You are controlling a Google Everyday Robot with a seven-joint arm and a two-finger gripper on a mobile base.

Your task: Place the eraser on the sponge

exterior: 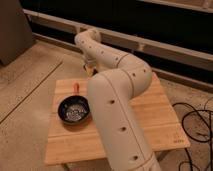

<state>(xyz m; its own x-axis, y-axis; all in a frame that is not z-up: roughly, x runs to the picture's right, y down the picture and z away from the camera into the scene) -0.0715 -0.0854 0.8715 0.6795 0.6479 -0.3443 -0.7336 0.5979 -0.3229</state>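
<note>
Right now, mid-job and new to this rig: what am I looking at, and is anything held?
The big white jointed tube is the robot's single arm, rising from the bottom edge, bending, and reaching to the far side of the wooden table. There is one camera view, from above. The gripper at its tip is shut, raised over the table's far edge; whether it holds anything is hidden. A black pan with an orange handle sits on the left. The eraser and sponge do not show; the arm may cover them.
</note>
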